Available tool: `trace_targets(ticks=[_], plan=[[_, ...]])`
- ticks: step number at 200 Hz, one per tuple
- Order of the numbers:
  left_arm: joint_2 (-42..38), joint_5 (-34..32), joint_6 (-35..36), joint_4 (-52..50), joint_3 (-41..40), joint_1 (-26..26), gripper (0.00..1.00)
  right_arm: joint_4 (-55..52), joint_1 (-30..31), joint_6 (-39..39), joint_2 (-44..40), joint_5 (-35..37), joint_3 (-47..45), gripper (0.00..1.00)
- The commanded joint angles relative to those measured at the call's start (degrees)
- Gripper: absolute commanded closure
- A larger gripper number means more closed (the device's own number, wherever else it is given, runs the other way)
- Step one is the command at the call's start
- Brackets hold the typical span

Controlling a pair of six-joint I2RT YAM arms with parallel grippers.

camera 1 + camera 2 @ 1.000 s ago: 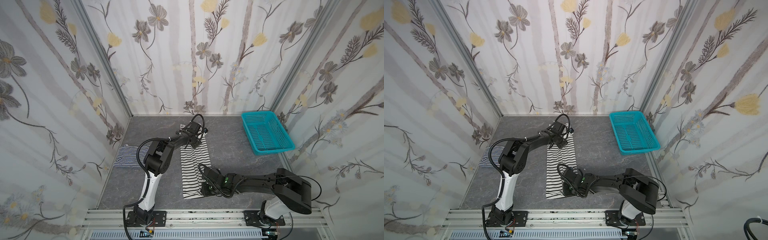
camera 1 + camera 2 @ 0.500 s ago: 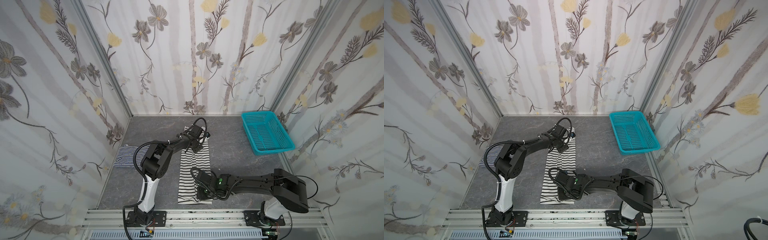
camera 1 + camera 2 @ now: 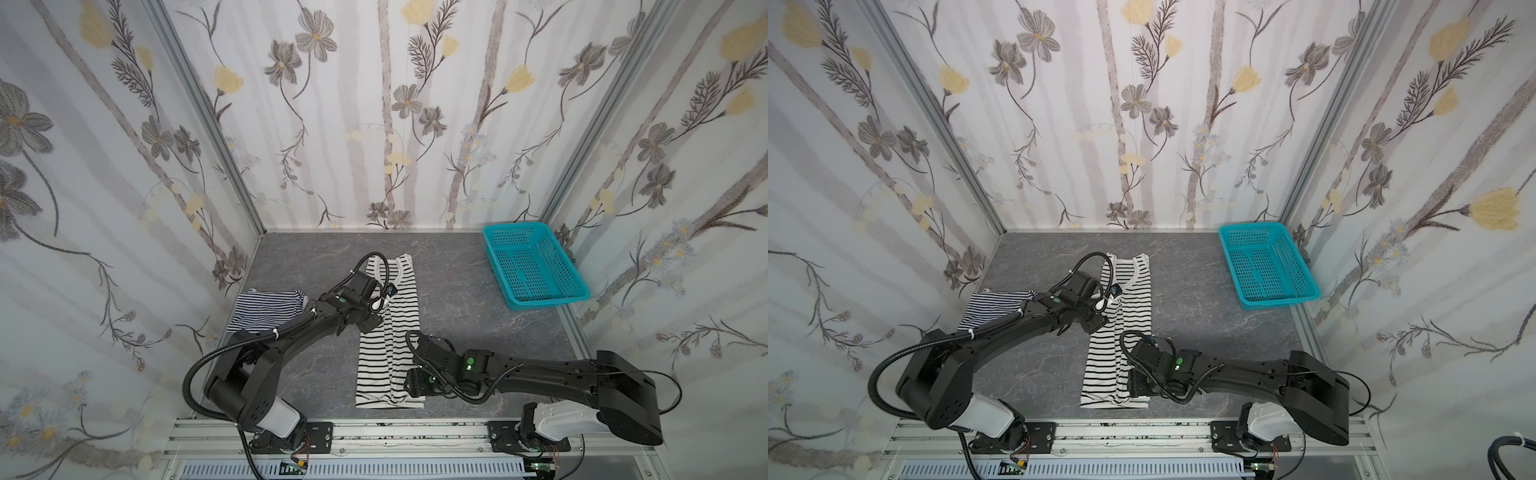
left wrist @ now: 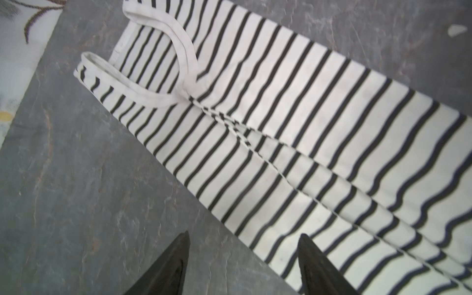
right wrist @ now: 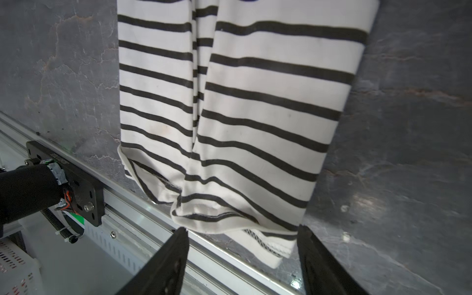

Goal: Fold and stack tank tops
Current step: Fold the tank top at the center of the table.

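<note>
Dragged toward the front rail (image 5: 143, 201) over the last second, the wide-striped tank top (image 3: 401, 299) now lies long and folded on the table (image 4: 89, 178).

Right gripper (image 5: 242, 229): jaws apart, empty, with the hem loose just ahead of its tips.

Left gripper (image 4: 244, 235): jaws apart, empty, straddling the top's long edge, with the straps farther ahead.

The fine-striped tank top (image 3: 266, 309) lies folded beyond the left arm, well apart from both grippers.

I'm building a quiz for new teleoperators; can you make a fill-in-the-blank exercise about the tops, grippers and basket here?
The left gripper and the right gripper both have jaws standing ____.
The fine-striped tank top lies on the robot's ____ side.
The perforated basket is coloured ____.
Missing words: open; left; turquoise.
</note>
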Motion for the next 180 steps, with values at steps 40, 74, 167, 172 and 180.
trace_targets(ticks=[40, 74, 167, 172, 180], plan=[[-22.77, -0.11, 0.09, -3.62, -17.46, -3.1, 0.19, 10.51, 0.03, 5.66, -2.08, -5.54, -6.41, 0.34], [-25.45, 0.81, -1.1, -7.04, -20.66, -5.04, 0.19, 10.71, 1.46, 6.35, -1.17, -5.5, -8.09, 0.37], [-25.24, 5.07, -0.56, -9.59, -19.54, -7.65, 0.2, 12.22, 2.22, 6.36, 1.98, -4.94, -8.91, 0.63], [-25.21, 4.99, -0.44, -9.77, -19.59, -7.73, 0.2, 11.3, 2.38, 6.03, 2.12, -4.66, -8.53, 0.66], [-25.11, 4.77, -0.26, -9.85, -19.69, -7.84, 0.2, 10.13, 2.51, 5.7, 2.28, -4.06, -8.12, 0.69]])
